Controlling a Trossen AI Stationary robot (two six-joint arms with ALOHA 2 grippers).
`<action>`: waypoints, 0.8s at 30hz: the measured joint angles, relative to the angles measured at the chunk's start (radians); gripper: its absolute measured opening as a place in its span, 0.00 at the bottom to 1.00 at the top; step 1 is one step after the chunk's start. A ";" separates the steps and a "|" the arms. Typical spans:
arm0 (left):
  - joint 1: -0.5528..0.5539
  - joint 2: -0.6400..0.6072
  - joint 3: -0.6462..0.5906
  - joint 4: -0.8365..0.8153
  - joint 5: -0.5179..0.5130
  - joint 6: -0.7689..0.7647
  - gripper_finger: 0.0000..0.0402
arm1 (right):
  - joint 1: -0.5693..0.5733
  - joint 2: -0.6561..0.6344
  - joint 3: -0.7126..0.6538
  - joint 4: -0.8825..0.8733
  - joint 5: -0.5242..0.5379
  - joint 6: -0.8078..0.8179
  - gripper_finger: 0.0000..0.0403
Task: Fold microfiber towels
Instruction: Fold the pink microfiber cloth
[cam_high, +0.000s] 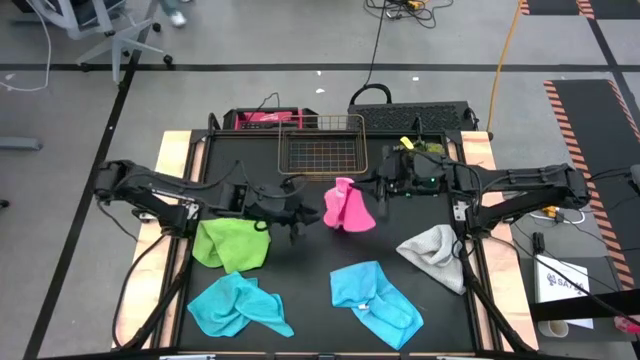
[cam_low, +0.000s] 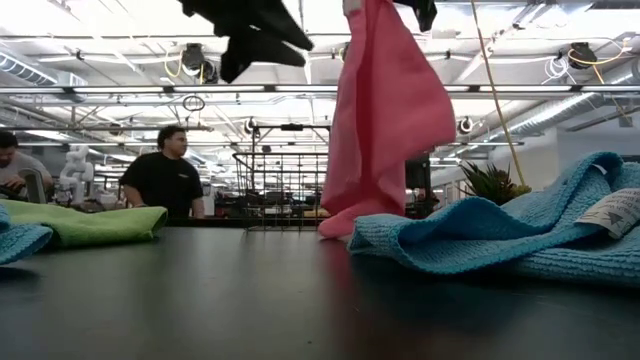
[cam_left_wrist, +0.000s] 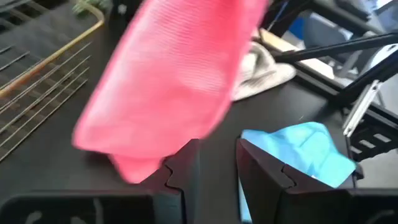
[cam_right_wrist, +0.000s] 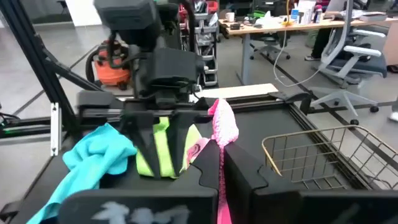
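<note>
The right gripper (cam_high: 358, 186) has its fingers clamped on the top edge of the pink towel (cam_high: 349, 207), which hangs at the frame's centre, its lower edge brushing the table (cam_high: 300, 260). Just left, the left gripper (cam_high: 303, 209) waits with fingers partly apart, holding nothing. The green towel (cam_high: 232, 243), two turquoise towels (cam_high: 237, 304) and grey towel (cam_high: 434, 250) lie below the copper basket (cam_high: 321, 148).
</note>
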 joint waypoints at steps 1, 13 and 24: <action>-0.005 0.008 0.000 -0.001 -0.006 0.004 0.27 | -0.002 0.000 0.000 -0.002 -0.001 -0.003 0.00; -0.027 0.115 0.000 0.052 -0.170 0.117 0.27 | -0.007 0.000 0.000 -0.016 -0.004 0.010 0.00; -0.064 0.136 0.000 0.047 -0.208 0.240 0.27 | -0.007 0.000 0.000 -0.052 -0.002 0.023 0.00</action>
